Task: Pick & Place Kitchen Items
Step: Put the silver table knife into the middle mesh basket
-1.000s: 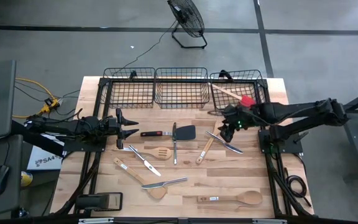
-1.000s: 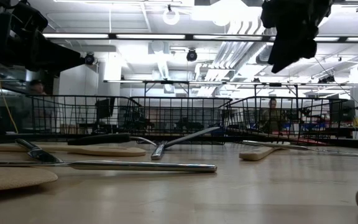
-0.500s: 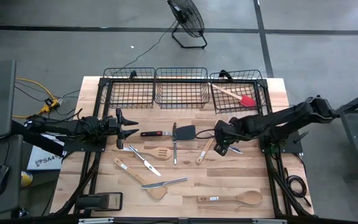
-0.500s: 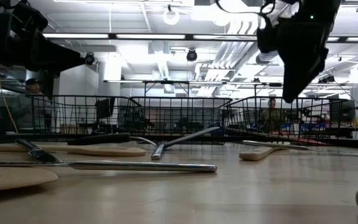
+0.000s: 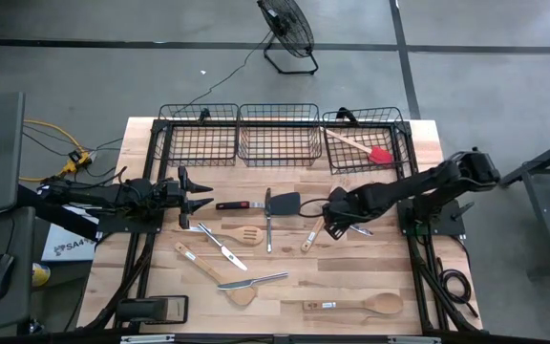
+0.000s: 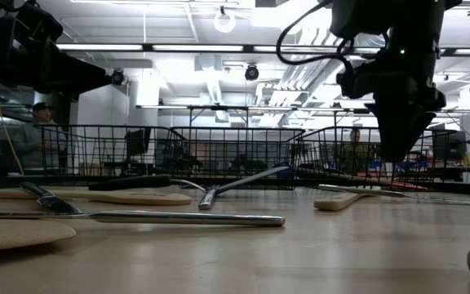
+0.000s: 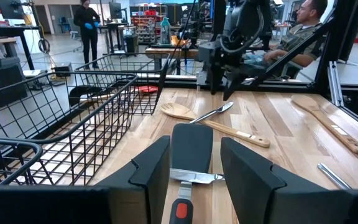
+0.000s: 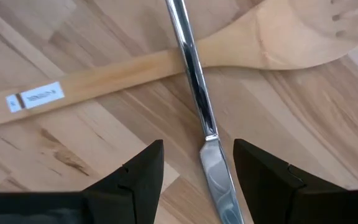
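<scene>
Two open fingers of the right gripper (image 8: pixel 197 180) straddle the silver knife (image 8: pixel 194 93), holding nothing. The knife lies on the table, crossing the handle of a wooden slotted spoon (image 8: pixel 166 65); its long axis runs straight ahead between the fingers. Farther off, the left gripper (image 5: pixel 201 198) waits part-open by the black turner (image 5: pixel 285 203).

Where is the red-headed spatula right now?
In the high view, the red-headed spatula with a light wooden handle lies inside the rightmost black wire basket at the table's far edge, beyond the right tool.
</scene>
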